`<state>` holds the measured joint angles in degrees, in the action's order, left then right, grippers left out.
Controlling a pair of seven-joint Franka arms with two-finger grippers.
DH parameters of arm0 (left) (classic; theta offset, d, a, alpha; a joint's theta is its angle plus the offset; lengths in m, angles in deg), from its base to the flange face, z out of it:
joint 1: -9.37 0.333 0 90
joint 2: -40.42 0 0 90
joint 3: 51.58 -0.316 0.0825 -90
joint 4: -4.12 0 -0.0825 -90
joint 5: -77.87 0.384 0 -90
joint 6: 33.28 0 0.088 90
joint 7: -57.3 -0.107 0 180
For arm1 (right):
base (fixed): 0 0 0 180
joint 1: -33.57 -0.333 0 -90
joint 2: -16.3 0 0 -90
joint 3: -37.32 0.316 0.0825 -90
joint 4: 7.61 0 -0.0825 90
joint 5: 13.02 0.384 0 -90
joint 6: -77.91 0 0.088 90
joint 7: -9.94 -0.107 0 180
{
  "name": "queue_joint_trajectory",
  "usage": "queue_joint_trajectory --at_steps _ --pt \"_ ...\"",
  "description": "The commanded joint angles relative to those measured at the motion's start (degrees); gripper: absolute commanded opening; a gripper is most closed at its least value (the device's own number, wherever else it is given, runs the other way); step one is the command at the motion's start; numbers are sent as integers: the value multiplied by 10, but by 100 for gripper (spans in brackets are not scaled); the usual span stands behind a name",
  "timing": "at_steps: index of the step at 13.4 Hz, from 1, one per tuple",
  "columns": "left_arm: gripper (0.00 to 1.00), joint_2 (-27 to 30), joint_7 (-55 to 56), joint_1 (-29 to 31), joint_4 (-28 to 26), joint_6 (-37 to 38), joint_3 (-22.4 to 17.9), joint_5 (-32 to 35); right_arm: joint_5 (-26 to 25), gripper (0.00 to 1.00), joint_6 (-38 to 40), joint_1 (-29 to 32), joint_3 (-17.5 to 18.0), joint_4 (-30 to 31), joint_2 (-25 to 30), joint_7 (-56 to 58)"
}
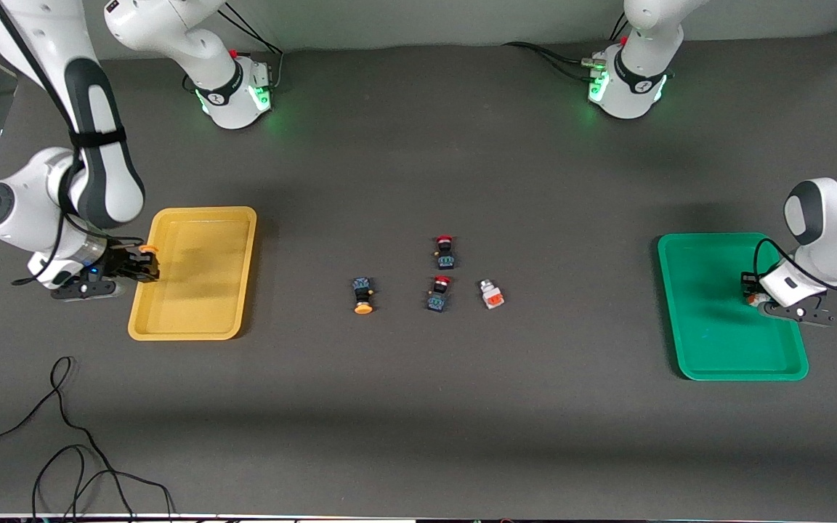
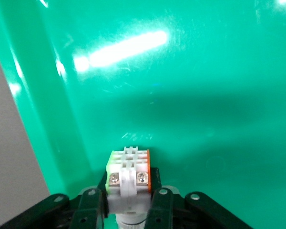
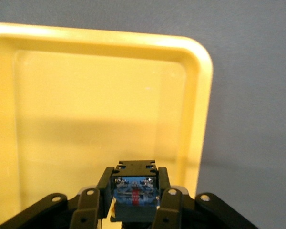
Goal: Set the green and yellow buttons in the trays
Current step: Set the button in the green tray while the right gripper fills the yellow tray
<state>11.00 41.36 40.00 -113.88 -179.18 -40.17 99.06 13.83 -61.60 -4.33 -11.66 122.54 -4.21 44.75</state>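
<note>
- Two trays sit on the dark table, one at each arm's end, with the loose switches between them.
- Yellow tray: at the right arm's end. Its floor is bare. The right gripper hangs over its rim, at about nine o'clock on the tray in the front view, clamped on a dark-bodied switch with an orange-yellow cap. In the right wrist view the switch's blue terminal face sits squeezed between the fingers.
- Green tray: at the left arm's end. Nothing rests on its floor. The left gripper hangs low over its floor, right of the middle in the front view, clamped on a white-bodied switch with an orange side.
- Four switches lie on the table mid-way between the trays, apart from each other: a second dark switch with an orange-yellow cap; a red-capped dark switch; another red-capped one at twelve o'clock from it, farther from the front camera; and a second white switch with an orange patch at three o'clock from the first red-capped one.
</note>
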Motion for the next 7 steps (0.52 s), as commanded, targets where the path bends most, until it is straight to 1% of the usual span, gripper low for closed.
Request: queue_joint_trajectory --at_steps 1,2,4,5,6,7 --pt "87 5 9 5 3 1 7 0 99 18 -7 -4 -1 -31 -84 92" --pt "100 8 9 5 5 7 8 0 110 22 -6 -4 -1 -36 -95 95" --pt "100 22 9 2 8 18 10 0 113 39 -4 -4 -1 -38 -98 92" --pt "100 37 9 0 8 45 12 -1 113 63 -2 -4 0 -40 -97 88" --pt "100 56 11 -5 17 88 14 -8 113 87 0 -5 0 -47 -92 83" --pt "100 77 24 -16 24 139 16 -26 113 100 20 -5 -1 -58 -87 81"
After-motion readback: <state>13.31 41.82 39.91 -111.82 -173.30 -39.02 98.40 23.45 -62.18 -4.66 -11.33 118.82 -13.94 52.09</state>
